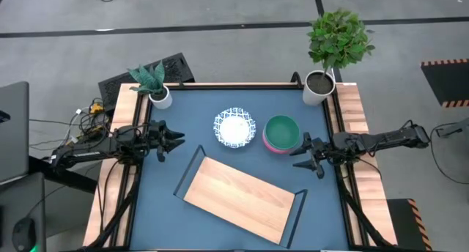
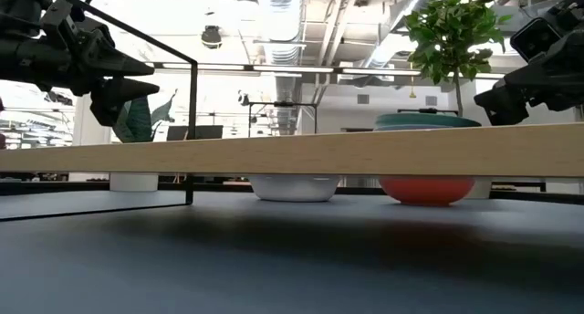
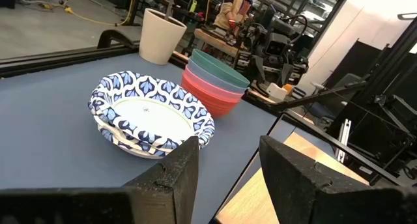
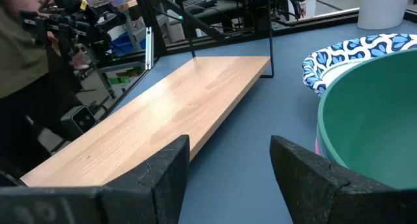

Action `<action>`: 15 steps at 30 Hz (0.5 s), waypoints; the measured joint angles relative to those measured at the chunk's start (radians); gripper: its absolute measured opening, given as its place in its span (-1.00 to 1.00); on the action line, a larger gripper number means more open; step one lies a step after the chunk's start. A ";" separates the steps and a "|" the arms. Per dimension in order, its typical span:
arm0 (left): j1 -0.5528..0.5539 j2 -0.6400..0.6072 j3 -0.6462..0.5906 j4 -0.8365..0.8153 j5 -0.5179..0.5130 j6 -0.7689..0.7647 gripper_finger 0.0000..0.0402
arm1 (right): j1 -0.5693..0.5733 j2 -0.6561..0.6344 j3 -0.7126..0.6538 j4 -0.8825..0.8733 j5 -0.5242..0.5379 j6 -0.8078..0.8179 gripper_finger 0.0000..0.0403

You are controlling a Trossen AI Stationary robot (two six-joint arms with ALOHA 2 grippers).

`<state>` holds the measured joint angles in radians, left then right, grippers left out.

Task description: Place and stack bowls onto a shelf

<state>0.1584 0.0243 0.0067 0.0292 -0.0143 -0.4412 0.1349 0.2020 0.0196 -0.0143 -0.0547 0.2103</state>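
Two blue-patterned white bowls (image 1: 235,127) sit nested on the dark blue table, far of centre. Right of them a teal bowl (image 1: 281,130) rests on top of a stack of blue-grey, pink and red bowls (image 1: 270,145). The light-wood shelf (image 1: 239,198) with black frame ends stands on the table's near middle, turned at a slant. My left gripper (image 1: 178,141) hovers open at the table's left edge, pointing toward the patterned bowls (image 3: 148,113). My right gripper (image 1: 299,157) hovers open at the right edge, just beside the teal bowl (image 4: 371,120), touching nothing.
A white pot with a spiky green plant (image 1: 157,87) stands at the far left corner, a white pot with a leafy bush (image 1: 322,76) at the far right corner. Bare blue tabletop (image 1: 168,179) lies between the left gripper and the shelf.
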 joint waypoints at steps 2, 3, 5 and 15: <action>0.000 0.000 0.000 0.000 0.000 0.000 -0.27 | 0.000 0.000 0.000 0.000 0.000 0.000 0.19; 0.000 0.000 0.000 0.000 0.000 0.000 -0.27 | 0.000 0.000 0.000 0.000 0.000 0.000 0.19; 0.000 0.000 0.000 0.002 0.000 0.000 -0.27 | 0.000 0.000 0.000 0.000 0.000 0.000 0.19; 0.000 0.000 0.000 0.014 -0.080 0.003 -0.27 | -0.003 0.000 0.000 0.000 0.010 -0.001 0.19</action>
<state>0.1588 0.0246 0.0067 0.0434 -0.0941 -0.4383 0.1319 0.2021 0.0196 -0.0144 -0.0452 0.2096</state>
